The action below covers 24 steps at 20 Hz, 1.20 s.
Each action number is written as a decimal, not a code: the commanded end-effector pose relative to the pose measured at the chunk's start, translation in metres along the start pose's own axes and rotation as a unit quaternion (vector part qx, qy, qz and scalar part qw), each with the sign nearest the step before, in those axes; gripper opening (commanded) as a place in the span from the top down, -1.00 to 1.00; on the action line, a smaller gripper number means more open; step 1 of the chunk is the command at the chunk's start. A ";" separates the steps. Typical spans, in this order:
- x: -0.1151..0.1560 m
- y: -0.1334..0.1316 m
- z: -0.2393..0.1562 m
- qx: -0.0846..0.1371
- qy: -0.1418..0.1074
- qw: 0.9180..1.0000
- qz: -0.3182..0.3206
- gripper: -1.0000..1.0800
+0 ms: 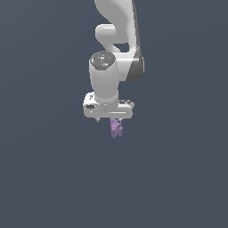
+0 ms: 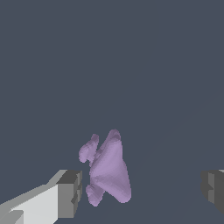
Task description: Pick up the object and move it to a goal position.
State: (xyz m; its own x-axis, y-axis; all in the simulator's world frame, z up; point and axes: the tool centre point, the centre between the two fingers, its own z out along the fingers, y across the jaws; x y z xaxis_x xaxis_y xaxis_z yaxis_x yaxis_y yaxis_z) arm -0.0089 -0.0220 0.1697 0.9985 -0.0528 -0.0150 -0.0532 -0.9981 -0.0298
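Observation:
The object (image 2: 109, 168) is a small light-purple lump with jagged edges. In the wrist view it sits between my two grey fingertips, close to one fingertip (image 2: 70, 192) and far from the other (image 2: 213, 189). My gripper (image 2: 142, 190) is open wide, and nothing is clamped. In the exterior view the object (image 1: 116, 128) shows just below the white hand, and my gripper (image 1: 114, 119) is a little to the left of it, with its fingers mostly hidden by the hand. I cannot tell whether the near fingertip touches the object.
A plain dark blue-grey surface (image 1: 44, 178) fills both views. The white arm (image 1: 116, 40) rises toward the exterior view's top.

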 end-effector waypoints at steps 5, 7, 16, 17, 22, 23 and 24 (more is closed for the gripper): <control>-0.009 -0.009 0.016 -0.005 0.001 1.000 -0.026 -0.92; -0.014 -0.013 0.024 -0.007 0.002 0.999 -0.040 -0.92; -0.036 -0.030 0.052 -0.015 0.006 0.995 -0.094 -0.92; -0.037 -0.031 0.053 -0.015 0.006 0.995 -0.097 -0.92; -0.038 -0.031 0.055 -0.015 0.005 0.995 -0.098 -0.92; -0.038 -0.031 0.056 -0.015 0.005 0.995 -0.098 -0.92; -0.038 -0.031 0.057 -0.015 0.005 0.995 -0.098 -0.92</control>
State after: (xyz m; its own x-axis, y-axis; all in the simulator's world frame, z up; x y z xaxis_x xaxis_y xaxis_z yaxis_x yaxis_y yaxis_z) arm -0.0456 0.0131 0.1156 0.9897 0.1432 -0.0007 0.1432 -0.9897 -0.0007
